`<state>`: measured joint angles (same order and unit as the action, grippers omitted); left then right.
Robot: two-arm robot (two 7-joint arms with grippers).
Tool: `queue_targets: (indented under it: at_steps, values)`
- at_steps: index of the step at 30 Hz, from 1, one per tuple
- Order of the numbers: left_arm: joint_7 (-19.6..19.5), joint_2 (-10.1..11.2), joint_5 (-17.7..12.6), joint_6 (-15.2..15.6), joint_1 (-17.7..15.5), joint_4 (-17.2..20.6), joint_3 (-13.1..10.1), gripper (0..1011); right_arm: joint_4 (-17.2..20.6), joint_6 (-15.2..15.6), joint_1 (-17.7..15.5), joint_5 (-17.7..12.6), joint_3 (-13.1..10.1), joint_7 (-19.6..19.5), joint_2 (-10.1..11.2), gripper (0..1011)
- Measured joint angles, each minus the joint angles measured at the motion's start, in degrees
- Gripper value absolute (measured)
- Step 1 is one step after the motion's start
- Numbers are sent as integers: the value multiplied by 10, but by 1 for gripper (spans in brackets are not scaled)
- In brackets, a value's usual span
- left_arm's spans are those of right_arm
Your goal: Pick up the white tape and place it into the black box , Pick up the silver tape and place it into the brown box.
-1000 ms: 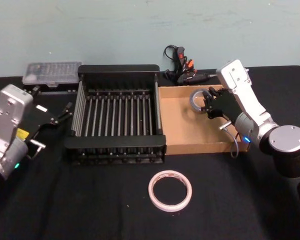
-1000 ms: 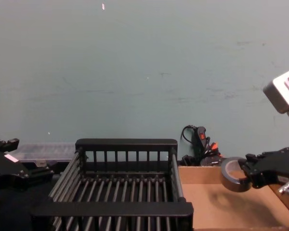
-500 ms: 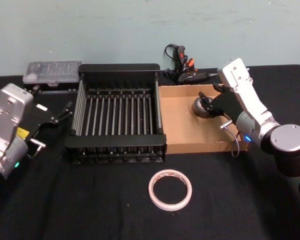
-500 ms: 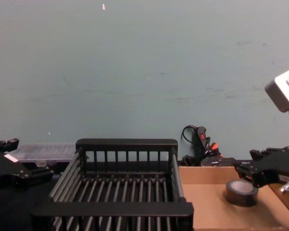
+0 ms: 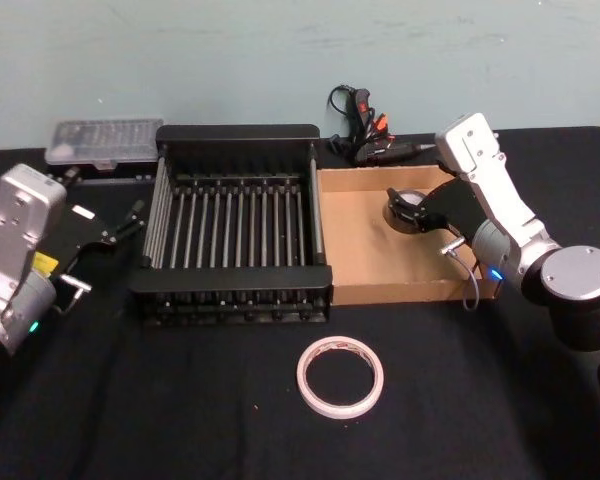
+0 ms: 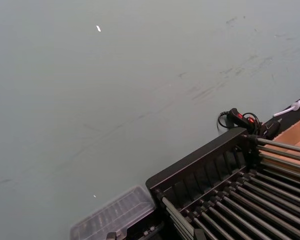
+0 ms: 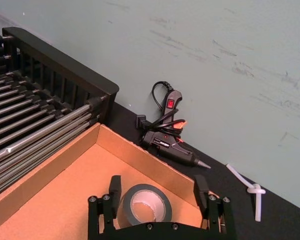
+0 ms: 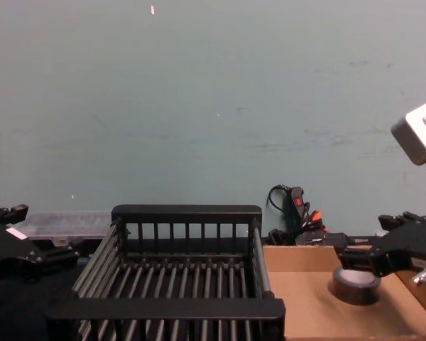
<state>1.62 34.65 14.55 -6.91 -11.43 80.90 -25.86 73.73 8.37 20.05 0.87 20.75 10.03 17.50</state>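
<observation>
1. Silver tape (image 5: pixel 408 208) flat on floor of brown box (image 5: pixel 365 262), in far corner away from black box (image 5: pixel 235 228); right gripper (image 7: pixel 157 200) straddling it, jaws spread wide, gripping nothing.
2. Risk on withdrawal: finger (image 7: pixel 114 187) close beside roll, likely to nudge or drag it against cardboard wall if lifted at a slant.
3. White tape (image 5: pixel 340 379) flat on table in front of black box, close to it, not yet picked up.
4. Left gripper (image 5: pixel 130 222) parked just left of black box, open and empty; a reach across thick rim risks clipping it.
5. Surface: black cloth-covered table (image 5: pixel 160 400).
6. Room: plain scuffed teal wall (image 8: pixel 213 106); behind black box, clear plastic case (image 5: pixel 105 143) and glue gun (image 7: pixel 171 135) with cable.
</observation>
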Motion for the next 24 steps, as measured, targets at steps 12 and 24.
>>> queue_targets:
  at_steps: [12, 24]
  values:
    - [0, 0, 0, 0, 0, 0, 0, 1001, 1, 0, 0, 0, 0, 0, 0, 1000]
    - [0, 0, 0, 0, 0, 0, 0, 1001, 23, 0, -13, 0, -12, 11, 3, 1002]
